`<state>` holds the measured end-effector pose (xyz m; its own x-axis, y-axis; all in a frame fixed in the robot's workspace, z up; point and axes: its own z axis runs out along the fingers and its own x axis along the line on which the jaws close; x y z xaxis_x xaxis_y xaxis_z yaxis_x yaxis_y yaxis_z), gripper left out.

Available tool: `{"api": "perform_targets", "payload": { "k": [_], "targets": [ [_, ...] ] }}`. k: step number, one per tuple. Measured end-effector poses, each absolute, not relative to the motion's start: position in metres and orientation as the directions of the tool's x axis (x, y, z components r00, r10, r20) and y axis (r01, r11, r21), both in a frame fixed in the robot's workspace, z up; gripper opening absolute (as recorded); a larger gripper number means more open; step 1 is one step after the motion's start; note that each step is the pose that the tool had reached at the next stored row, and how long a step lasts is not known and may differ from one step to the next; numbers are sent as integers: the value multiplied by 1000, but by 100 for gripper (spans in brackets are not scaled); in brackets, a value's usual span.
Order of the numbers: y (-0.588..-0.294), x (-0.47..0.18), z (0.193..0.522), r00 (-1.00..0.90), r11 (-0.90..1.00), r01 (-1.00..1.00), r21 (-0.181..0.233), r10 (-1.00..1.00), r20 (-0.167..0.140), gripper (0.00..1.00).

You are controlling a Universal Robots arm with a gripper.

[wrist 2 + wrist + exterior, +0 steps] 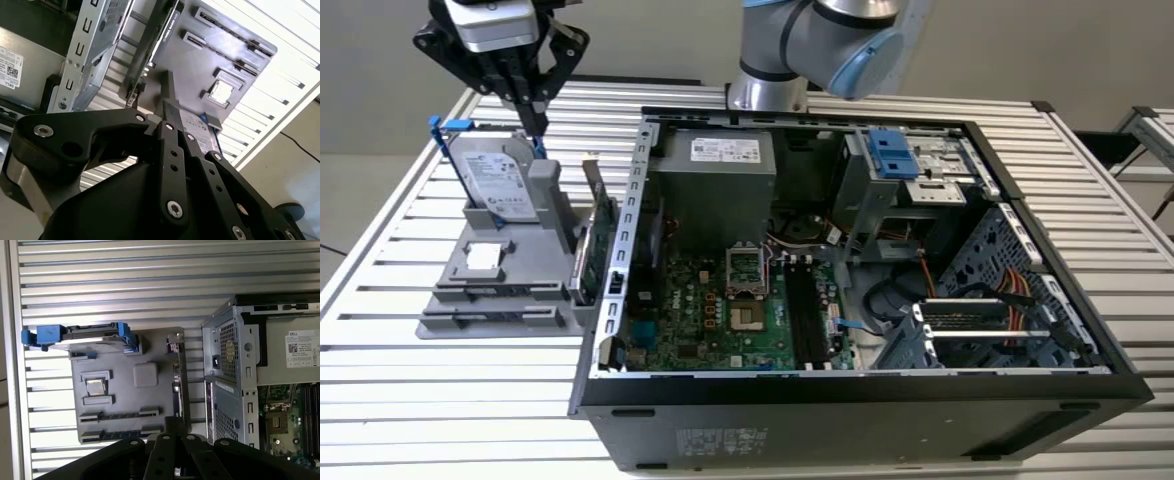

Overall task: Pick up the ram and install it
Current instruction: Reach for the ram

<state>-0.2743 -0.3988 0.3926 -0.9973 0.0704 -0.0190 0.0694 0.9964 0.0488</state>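
pincer: my gripper [534, 118] hangs over the back end of the grey holder [467, 300], fingers drawn together with nothing between them.
nearest to me: the silver hard drive [500, 180] in its blue-clipped frame, standing in the holder, just beside my fingertips.
ram: the ram [117, 434] lies flat in the holder's end slot, at the far end from the hard drive and well apart from me.
expansion card: the green card [594, 250] stands on edge between the holder and the case.
case: the open computer case [854, 400] lies on the slatted table [400, 400], to the exterior view's right of the holder.
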Motion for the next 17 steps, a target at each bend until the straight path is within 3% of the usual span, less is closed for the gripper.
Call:
{"api": "perform_targets", "payload": {
  "k": [17],
  "targets": [
    [-399,-280,393,-997,996,70,49,71,-19,0]
  ]
}}
